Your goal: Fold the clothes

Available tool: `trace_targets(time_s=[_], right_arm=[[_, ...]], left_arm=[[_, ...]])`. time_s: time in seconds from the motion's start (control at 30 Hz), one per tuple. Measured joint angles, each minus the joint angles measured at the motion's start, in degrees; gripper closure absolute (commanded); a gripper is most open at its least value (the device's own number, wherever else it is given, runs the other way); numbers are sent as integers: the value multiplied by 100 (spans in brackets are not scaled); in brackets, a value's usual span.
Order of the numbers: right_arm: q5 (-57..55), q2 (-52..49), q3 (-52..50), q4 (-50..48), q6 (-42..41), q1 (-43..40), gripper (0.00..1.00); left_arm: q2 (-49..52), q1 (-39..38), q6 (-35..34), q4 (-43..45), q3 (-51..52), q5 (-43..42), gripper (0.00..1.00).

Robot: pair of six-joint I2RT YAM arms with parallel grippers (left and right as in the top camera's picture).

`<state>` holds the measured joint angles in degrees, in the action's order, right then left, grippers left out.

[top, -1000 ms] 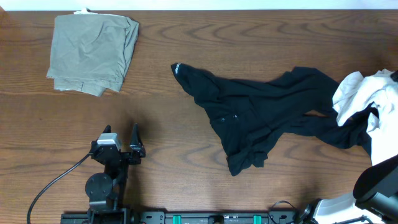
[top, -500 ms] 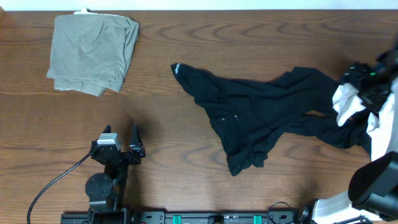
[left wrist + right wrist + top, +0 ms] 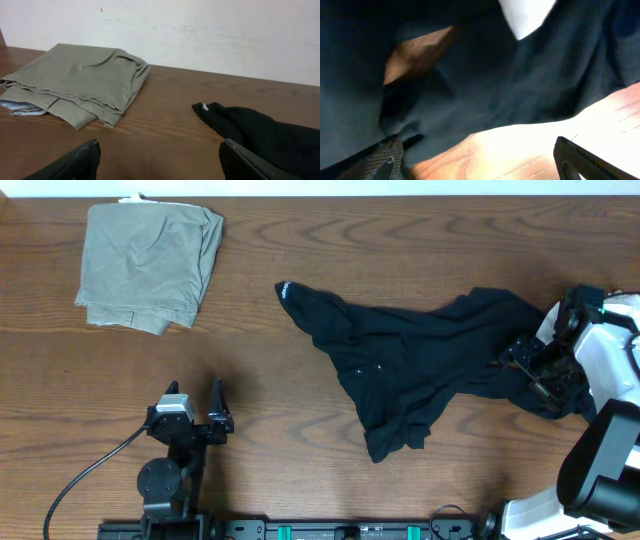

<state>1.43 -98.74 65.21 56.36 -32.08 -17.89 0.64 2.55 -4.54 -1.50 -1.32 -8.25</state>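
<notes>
Change: your right arm has swung in from the right edge and now sits low over the right end of the black garment (image 3: 420,360). The cloth has not shifted, and the left arm is where it was.
Right end effector (image 3: 528,367): jaws wide, nothing between them. The wrist view shows dark cloth just ahead of the fingertips, with bare wood below.
Left end effector (image 3: 195,395): jaws wide and empty, parked at the near left, well apart from the cloth.
Black garment: crumpled and unfolded, sprawled from centre to right of the worktop (image 3: 300,450). A small white logo shows at its far-left tip.
White fabric (image 3: 548,330): bunched at the right edge, touching the black garment, partly hidden by the arm.
Olive garment (image 3: 150,265): already folded at the far left corner; leave it.
Step in hand: judged to be the reach for a first grip, before any spreading or folding.
Next move: lower onto a single edge of the black cloth, close, and draw it flat. Bring your left arm to the opposite end.
Caution: avoid pinching the white fabric along with it.
</notes>
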Motion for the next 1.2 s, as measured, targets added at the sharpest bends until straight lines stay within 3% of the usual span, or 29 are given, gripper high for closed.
trace_targets(time_s=[0.17,0.47,0.77,0.8,0.9,0.97,1.13,1.2], right_arm=[[-411,2,-197,-323,-164,0,11],[-901,0,-778,-1104,-297,0,30],[-1067,0,-844,-1231,-289,-7,59],[-1082,0,-844,-1228,-293,-20,57],[-1152,2,-848,-1224,-317,-79,21],[-1176,0,-883,-1228,-326,-129,11],[-1204,0,-1084,-1362,-289,-138,9],[-1200,2,-1150,-1469,-289,-140,13]], left_arm=[[0,0,0,0,0,0,22],[0,0,0,0,0,0,22],[0,0,0,0,0,0,22],[0,0,0,0,0,0,22],[0,0,0,0,0,0,22],[0,0,0,0,0,0,22],[0,0,0,0,0,0,22],[0,0,0,0,0,0,22]])
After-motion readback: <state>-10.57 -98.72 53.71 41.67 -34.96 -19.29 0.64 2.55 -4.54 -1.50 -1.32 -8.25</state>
